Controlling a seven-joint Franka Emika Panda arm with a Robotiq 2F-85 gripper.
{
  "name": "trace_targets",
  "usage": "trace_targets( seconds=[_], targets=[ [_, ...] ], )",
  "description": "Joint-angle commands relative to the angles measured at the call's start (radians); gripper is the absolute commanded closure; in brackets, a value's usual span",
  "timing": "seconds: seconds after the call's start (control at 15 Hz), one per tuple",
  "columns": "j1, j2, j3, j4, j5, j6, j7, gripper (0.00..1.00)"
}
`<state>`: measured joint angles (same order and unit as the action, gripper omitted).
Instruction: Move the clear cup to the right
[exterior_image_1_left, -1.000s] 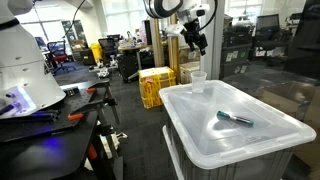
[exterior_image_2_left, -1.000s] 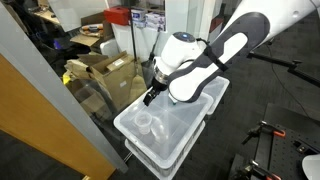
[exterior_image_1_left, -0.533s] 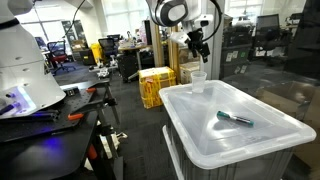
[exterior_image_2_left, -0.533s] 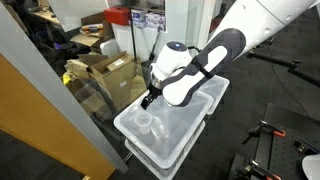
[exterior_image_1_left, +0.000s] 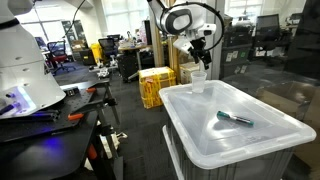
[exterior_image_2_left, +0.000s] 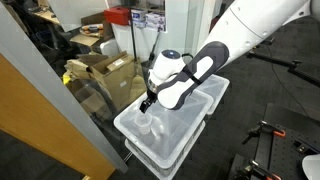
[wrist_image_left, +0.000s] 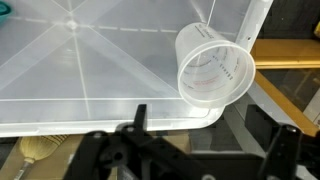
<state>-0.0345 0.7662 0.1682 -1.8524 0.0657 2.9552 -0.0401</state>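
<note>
Wrist view: we see small translucent whitish plastic cup (wrist_image_left: 215, 70) upright near corner of translucent plastic bin-lid desk (wrist_image_left: 90, 70), just ahead of jaws, centred between them. Jaws spread wide, empty, hovering above; we judge straight descent brackets cup.

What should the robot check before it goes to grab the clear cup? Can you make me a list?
1. Clear cup standing upright on the plastic bin lid: ok.
2. Pincer open and empty: ok.
3. Pincer around the cup: not ok, it hangs above, apart.
4. Marker pen out of the way: ok.
5. Cup well away from the lid's edge: not ok, it sits near a corner.
</note>
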Motion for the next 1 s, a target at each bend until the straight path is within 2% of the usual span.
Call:
trace_targets(
  seconds=[0.0, 0.93],
  targets=[
    [-0.015, 0.044, 0.016, 0.067, 0.013, -0.061, -0.013, 0.0],
    [-0.009, 0.154, 0.007, 0.203, 0.025, -0.203, -0.01, 0.0]
  ],
)
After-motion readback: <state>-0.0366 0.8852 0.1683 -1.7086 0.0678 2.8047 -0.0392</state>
